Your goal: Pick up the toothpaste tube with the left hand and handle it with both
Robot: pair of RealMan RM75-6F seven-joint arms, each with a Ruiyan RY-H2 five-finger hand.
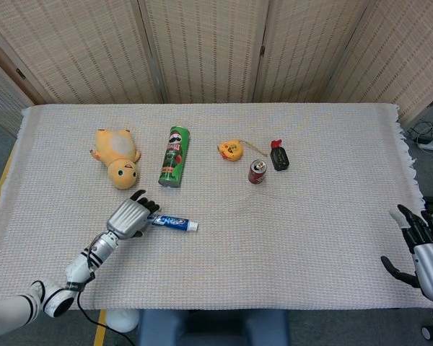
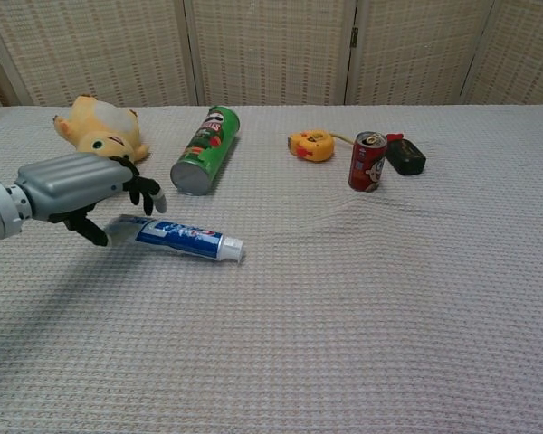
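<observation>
The toothpaste tube (image 1: 175,223), blue and white with a white cap, lies nearly level at the table's front left, cap end to the right. My left hand (image 1: 130,216) grips its flat tail end. In the chest view the tube (image 2: 183,239) slants down to the right out of the left hand (image 2: 77,185), with the thumb under the tail; whether the cap touches the cloth is unclear. My right hand (image 1: 422,249) hangs past the table's right edge with fingers spread and holds nothing. The chest view does not show it.
A yellow plush toy (image 1: 117,158) and a lying green crisp can (image 1: 175,156) are just behind the left hand. Farther right stand a yellow tape measure (image 1: 231,150), a red drinks can (image 1: 257,171) and a small black object (image 1: 279,156). A woven cloth (image 1: 310,231) covers the table.
</observation>
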